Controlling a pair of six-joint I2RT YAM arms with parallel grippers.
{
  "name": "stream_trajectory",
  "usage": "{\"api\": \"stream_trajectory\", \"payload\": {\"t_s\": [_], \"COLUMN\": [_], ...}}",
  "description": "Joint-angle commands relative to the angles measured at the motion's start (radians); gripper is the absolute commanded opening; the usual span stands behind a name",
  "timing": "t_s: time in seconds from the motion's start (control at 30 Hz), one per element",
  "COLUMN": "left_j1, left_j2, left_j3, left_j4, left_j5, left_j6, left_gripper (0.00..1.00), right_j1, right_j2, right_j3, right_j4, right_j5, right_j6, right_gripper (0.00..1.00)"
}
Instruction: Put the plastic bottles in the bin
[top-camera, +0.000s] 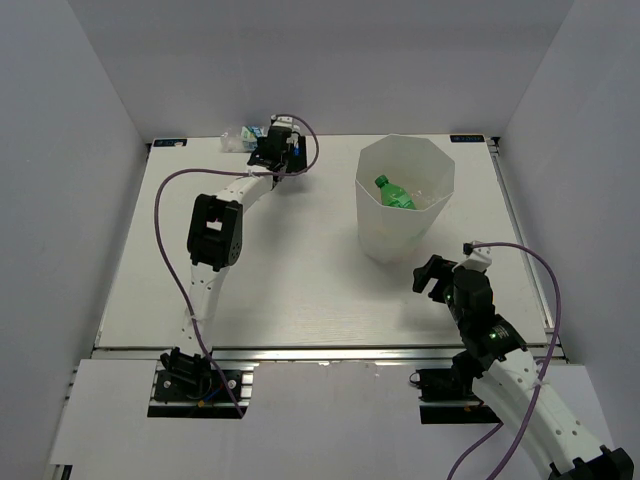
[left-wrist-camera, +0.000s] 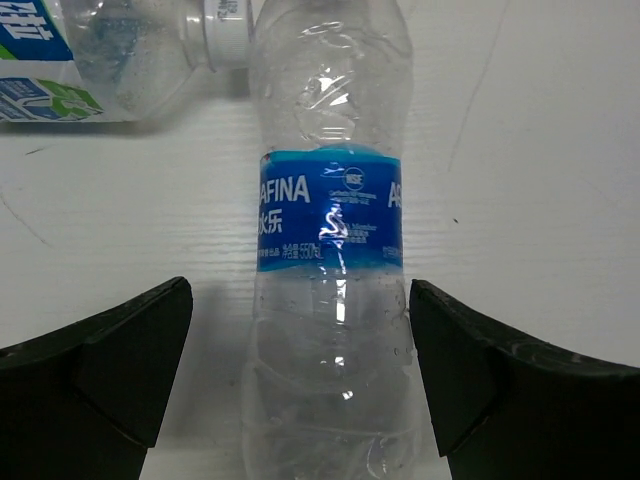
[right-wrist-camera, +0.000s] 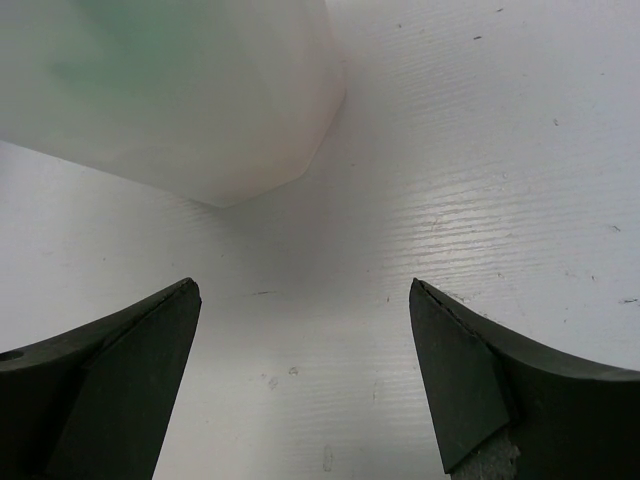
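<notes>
Top external view: one green bottle (top-camera: 393, 193) lies inside the bin (top-camera: 372, 230). Left gripper (left-wrist-camera: 300, 330), jaws spread, straddles a clear blue-labelled bottle (left-wrist-camera: 330, 230) on the table (top-camera: 300, 290), ungrasped; second bottle (left-wrist-camera: 110, 50) just beside. Right gripper (right-wrist-camera: 303, 300), jaws apart, empty, near bin. Two visibly outstanding.

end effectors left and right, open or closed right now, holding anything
Left end effector: open, straddling the blue-label bottle, not clamped.
Right end effector: open, empty, near the bin.
</notes>
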Motion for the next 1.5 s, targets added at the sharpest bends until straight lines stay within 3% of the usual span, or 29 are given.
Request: {"api": "stream_trajectory", "payload": {"t_s": [0.0, 0.3, 0.4, 0.43, 0.57, 0.6, 0.7, 0.87, 1.03, 1.3, 1.47], "left_j1": [0.023, 0.024, 0.026, 0.025, 0.026, 0.026, 0.021, -0.011, -0.146, -0.423, -0.469], "left_j2": [0.008, 0.094, 0.062, 0.047, -0.103, -0.137, -0.281, -0.482, -0.678, -0.723, -0.722], "left_j3": [0.049, 0.077, 0.048, 0.036, -0.058, -0.084, -0.223, -0.328, -0.392, -0.350, -0.348], "left_j4": [0.084, 0.150, 0.169, 0.176, 0.219, 0.230, 0.297, 0.316, 0.311, 0.223, 0.209], "left_j5": [0.013, 0.089, 0.125, 0.126, 0.169, 0.184, 0.275, 0.329, 0.284, 0.298, 0.254], "left_j6": [-0.021, -0.059, -0.085, -0.096, -0.120, -0.130, -0.163, -0.182, -0.124, -0.030, -0.013], "left_gripper": [0.98, 0.96, 0.79, 0.70, 0.48, 0.46, 0.46, 0.46, 0.46, 0.56, 0.69], "right_j1": [-0.002, -0.002, -0.002, -0.002, -0.002, -0.002, -0.002, -0.002, -0.002, -0.002, -0.002], "right_j2": [0.003, 0.038, 0.050, 0.053, 0.043, 0.035, 0.012, -0.026, -0.066, -0.137, -0.152], "right_j3": [-0.010, -0.001, 0.000, 0.000, -0.003, -0.004, -0.015, -0.033, -0.046, -0.061, -0.064], "right_j4": [0.046, 0.054, 0.058, 0.061, 0.061, 0.063, 0.075, 0.089, 0.090, 0.070, 0.061], "right_j5": [-0.014, -0.001, -0.005, -0.008, -0.010, -0.008, -0.013, -0.031, -0.044, -0.053, -0.056], "right_j6": [-0.019, -0.021, -0.024, -0.027, -0.028, -0.028, -0.030, -0.033, -0.033, -0.019, -0.008], "right_gripper": [0.89, 0.89, 0.89, 0.89, 0.89, 0.89, 0.89, 0.89, 0.89, 0.89, 0.89]}}
